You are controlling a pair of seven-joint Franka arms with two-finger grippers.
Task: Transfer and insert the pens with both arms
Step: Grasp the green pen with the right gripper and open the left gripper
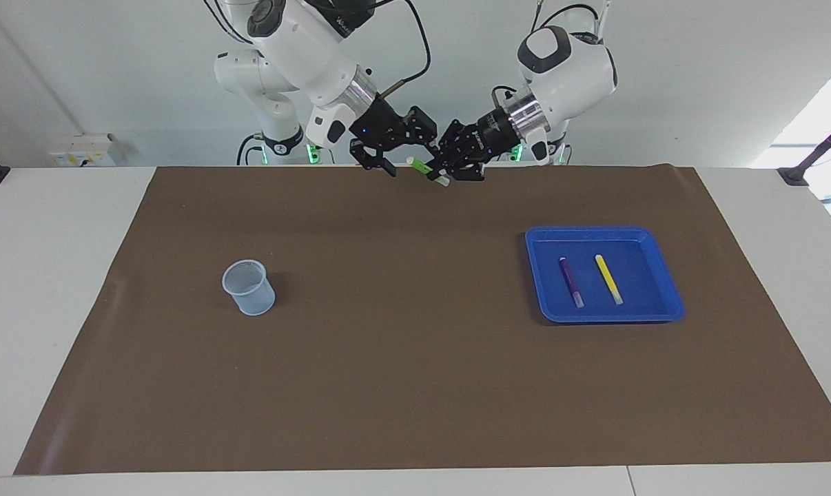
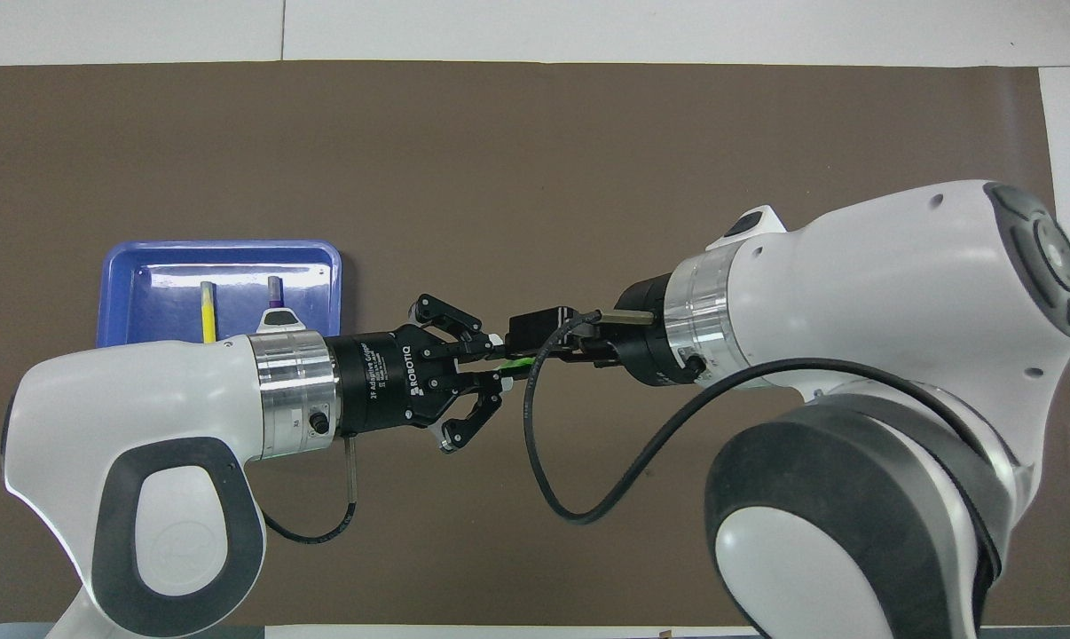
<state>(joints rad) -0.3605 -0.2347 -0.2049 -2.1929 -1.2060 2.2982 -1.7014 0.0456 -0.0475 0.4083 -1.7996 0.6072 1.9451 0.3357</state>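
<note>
White tabletop (image 1: 57,310) carries brown mat (image 1: 415,358) below pale wall (image 1: 698,83).

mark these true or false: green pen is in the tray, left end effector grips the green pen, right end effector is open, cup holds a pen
1. The green pen lies in the blue tray. False: it is held in the air.
2. The left end effector is shut on the green pen. True.
3. The right end effector is open. True.
4. The cup holds a pen. False: none shows in it; the purple pen and yellow pen lie in the tray.
</note>
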